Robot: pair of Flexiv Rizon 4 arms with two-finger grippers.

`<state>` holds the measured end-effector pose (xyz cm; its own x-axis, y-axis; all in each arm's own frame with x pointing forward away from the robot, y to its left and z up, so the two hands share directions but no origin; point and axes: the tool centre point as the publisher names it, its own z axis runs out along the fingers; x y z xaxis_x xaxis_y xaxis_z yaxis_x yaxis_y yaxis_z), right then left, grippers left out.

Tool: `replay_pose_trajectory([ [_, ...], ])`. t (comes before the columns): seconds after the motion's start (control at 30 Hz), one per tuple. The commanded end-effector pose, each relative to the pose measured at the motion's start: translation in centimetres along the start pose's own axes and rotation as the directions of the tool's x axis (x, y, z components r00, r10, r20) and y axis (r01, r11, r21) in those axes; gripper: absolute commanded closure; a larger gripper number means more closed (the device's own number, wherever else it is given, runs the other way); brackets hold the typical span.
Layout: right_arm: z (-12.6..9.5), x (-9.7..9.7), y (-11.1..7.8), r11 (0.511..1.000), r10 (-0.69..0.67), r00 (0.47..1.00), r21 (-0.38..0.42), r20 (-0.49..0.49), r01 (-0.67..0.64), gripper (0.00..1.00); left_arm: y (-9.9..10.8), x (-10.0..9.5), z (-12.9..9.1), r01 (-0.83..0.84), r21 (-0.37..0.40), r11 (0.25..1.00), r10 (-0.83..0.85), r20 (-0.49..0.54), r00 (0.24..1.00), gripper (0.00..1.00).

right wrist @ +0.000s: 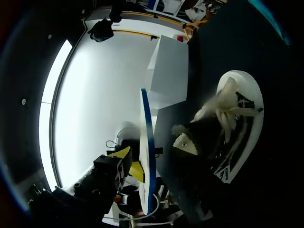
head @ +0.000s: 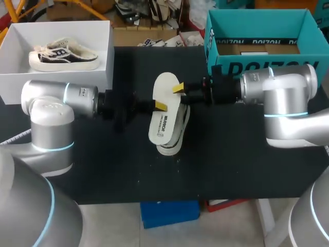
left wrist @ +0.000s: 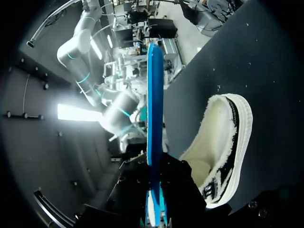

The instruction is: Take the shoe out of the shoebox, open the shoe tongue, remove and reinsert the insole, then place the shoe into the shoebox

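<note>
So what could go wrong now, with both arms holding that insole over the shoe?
The insole is thin, and the left gripper and right gripper pinch it only at its edges. An uneven pull might bend it or let it slip free. The shoe lies loose on the table underneath, so pushing the insole back in could shove or tip it.

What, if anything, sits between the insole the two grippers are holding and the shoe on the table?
Nothing visible. The insole hangs just above the shoe, pinched at its edges by the left gripper and the right gripper. In the wrist views the shoe's fleecy opening faces the insole, uncovered.
</note>
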<state>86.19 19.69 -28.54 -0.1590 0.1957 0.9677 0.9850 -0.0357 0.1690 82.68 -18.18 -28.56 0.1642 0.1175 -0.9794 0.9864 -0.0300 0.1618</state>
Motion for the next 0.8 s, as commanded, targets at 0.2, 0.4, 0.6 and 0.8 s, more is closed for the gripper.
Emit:
replay_pose_trajectory([
  [0.2,-3.3,2.9,-3.9,0.992,0.036,0.986,-0.127,0.165,-0.014,0.00,-4.9,-1.2,-3.0,0.079,0.024,0.997,-0.075,-0.148,0.986,1.00],
  [0.4,-4.9,3.4,-5.3,0.986,0.049,0.976,-0.164,0.211,-0.014,0.00,-7.6,-1.3,-3.8,0.163,0.077,0.984,-0.143,-0.217,0.966,1.00],
  [0.6,-6.6,3.7,-6.8,0.980,0.063,0.964,-0.200,0.258,-0.010,0.00,-10.7,-1.0,-4.4,0.220,0.139,0.966,-0.178,-0.263,0.948,1.00],
  [0.8,-7.8,4.0,-8.6,0.970,0.090,0.953,-0.244,0.289,-0.017,0.00,-12.3,-0.1,-5.1,0.274,0.162,0.948,-0.219,-0.292,0.931,1.00],
])
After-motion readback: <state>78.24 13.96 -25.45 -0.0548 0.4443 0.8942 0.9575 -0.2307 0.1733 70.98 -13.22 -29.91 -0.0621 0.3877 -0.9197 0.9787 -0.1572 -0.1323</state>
